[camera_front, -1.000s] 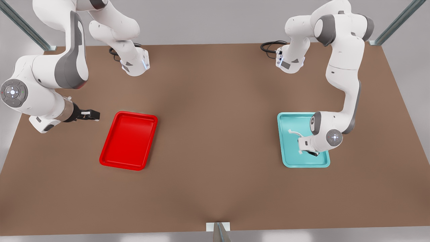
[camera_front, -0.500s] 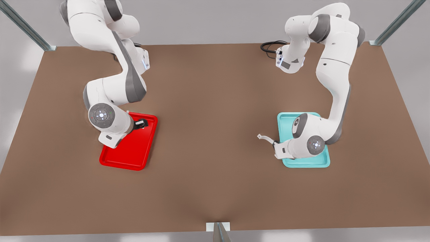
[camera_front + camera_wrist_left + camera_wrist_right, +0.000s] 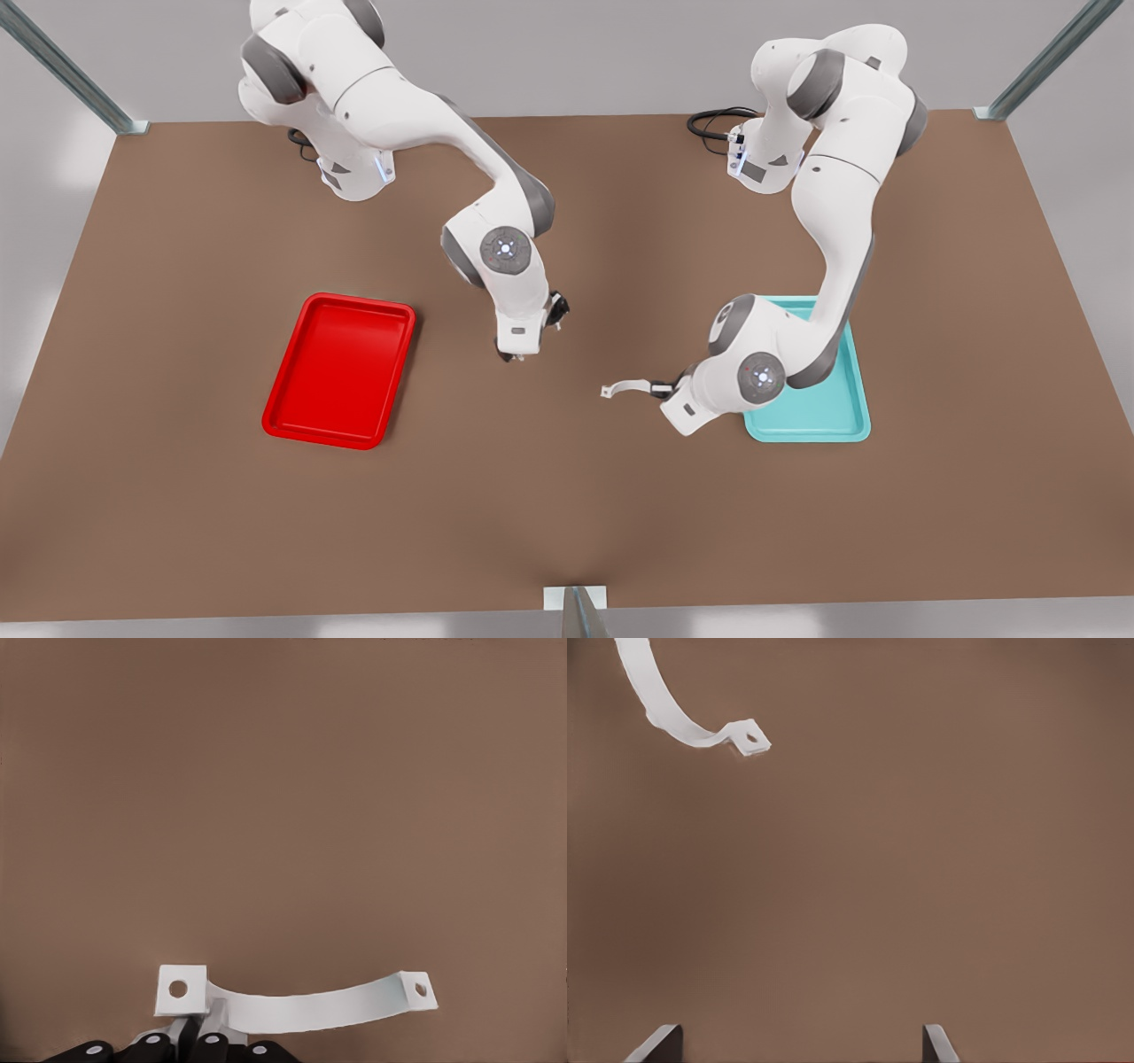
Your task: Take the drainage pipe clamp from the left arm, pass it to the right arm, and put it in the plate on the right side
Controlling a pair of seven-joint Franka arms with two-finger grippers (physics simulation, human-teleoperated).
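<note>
Out over the bare middle of the brown table (image 3: 567,496), the left gripper (image 3: 660,388) is holding the drainage pipe clamp (image 3: 625,387) up in the air, fingers pinched shut on one end near a tab, so the rest of the strap is sticking out toward the other arm. The right gripper (image 3: 532,341) is hanging nearby with its fingers (image 3: 656,1043) spread wide and nothing between them, and the clamp's free tab (image 3: 750,737) is sitting ahead of it, not yet between the jaws.

The clamp looks like a thin, light bit of plastic, probably stiff enough to keep its curve but easy to twist in a pinch. Best bet is probably grabbing the free end or the arc near it, flat faces against the pads.

Nothing much is getting in the way: the plate (image 3: 292,424) is lying empty on the front view's left, well apart, and the teal tray (image 3: 846,416) is sitting partly under the left arm.
</note>
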